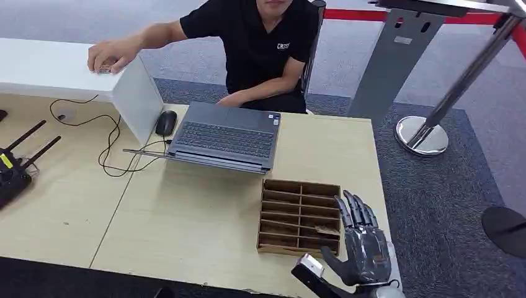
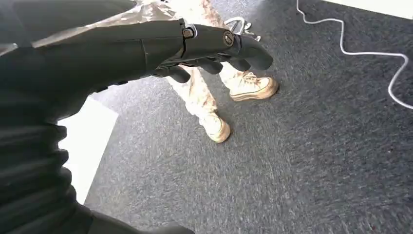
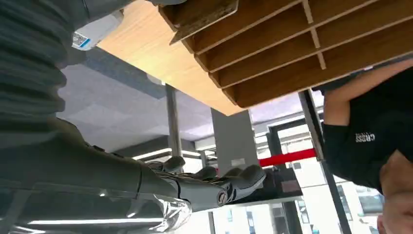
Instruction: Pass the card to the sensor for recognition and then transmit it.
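Note:
A brown slotted cardboard organizer (image 1: 298, 185) stands on the wooden table near its front right corner. A brownish card (image 1: 327, 230) lies tilted in one of its near right slots, and appears as a flat brown piece (image 3: 197, 14) in the right wrist view. My right hand (image 1: 363, 245) hovers just right of the organizer, fingers straight and apart, holding nothing and apart from the card. The right wrist view shows it (image 3: 209, 187) below the organizer (image 3: 272, 53). My left hand (image 2: 195, 46) hangs over grey carpet with loosely extended fingers and nothing in it.
A person (image 1: 260, 43) in a black shirt sits behind the table, one hand on a small object (image 1: 104, 67) on a white ledge. An open laptop (image 1: 226, 136), mouse (image 1: 165, 123), cable (image 1: 111, 146) and antenna device (image 1: 15, 167) occupy the back and left. A stanchion base (image 1: 422, 135) stands right.

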You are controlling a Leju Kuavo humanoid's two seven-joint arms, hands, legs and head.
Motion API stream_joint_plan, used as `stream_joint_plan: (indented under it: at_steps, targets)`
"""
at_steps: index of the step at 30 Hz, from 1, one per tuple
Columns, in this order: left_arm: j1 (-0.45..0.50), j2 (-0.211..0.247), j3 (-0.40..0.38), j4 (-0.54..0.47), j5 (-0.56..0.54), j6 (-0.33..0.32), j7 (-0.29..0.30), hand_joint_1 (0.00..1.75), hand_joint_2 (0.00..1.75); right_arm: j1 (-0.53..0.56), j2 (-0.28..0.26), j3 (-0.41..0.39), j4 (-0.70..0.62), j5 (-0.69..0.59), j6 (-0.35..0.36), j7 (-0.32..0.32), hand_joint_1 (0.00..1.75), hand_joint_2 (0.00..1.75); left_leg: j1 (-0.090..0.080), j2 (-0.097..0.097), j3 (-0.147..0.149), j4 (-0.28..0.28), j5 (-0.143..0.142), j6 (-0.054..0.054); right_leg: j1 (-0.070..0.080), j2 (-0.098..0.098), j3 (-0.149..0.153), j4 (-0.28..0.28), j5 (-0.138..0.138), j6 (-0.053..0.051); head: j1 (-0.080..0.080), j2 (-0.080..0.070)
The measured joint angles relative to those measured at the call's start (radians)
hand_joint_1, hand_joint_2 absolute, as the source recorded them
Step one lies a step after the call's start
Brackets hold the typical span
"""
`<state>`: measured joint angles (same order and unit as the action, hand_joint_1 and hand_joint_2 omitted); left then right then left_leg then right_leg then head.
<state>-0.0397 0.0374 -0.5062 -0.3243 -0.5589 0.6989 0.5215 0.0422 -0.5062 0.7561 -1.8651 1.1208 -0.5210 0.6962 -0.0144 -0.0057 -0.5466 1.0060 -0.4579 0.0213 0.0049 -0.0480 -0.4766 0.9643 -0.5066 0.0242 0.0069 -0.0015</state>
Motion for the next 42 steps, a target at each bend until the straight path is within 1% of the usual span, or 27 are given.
stream_joint_plan:
  at_steps: [7,15,20,31,42]
  targets:
    - [0.0,-0.002,0.0,0.001,0.003,0.0,0.0,0.0,1.75,-0.003,0.026,0.015,0.045,0.04,-0.057,0.0,0.0,1.75,0.0,0.0,0.0,0.0,0.0,0.0,0.0,0.0,0.0,0.0,0.0,0.0,0.0,0.0]
    - [0.0,-0.003,-0.001,0.003,0.006,0.0,0.0,0.0,1.75,-0.002,0.046,0.016,0.079,0.083,-0.044,0.0,0.0,1.75,0.0,0.0,0.0,0.0,0.0,0.0,0.0,0.0,0.0,0.0,0.0,0.0,0.0,0.0]
    - [0.0,-0.003,-0.001,0.004,0.009,0.0,0.0,0.0,1.75,-0.002,0.056,0.014,0.112,0.083,-0.048,0.0,0.0,1.75,0.0,0.0,0.0,0.0,0.0,0.0,0.0,0.0,0.0,0.0,0.0,0.0,0.0,0.0]
    - [0.0,-0.003,-0.003,0.005,0.021,0.0,0.001,0.0,1.75,0.002,0.077,-0.005,0.178,0.109,-0.073,0.002,0.0,1.75,0.0,0.0,0.0,0.0,0.0,0.0,0.0,0.0,0.0,0.0,0.0,0.0,0.0,0.0]
    - [0.0,-0.003,-0.009,0.005,0.027,0.0,0.007,0.0,1.75,0.018,0.109,-0.061,0.216,0.187,-0.124,0.002,0.0,1.75,0.0,0.0,0.0,0.0,0.0,0.0,0.0,0.0,0.0,0.0,0.0,0.0,0.0,0.0]
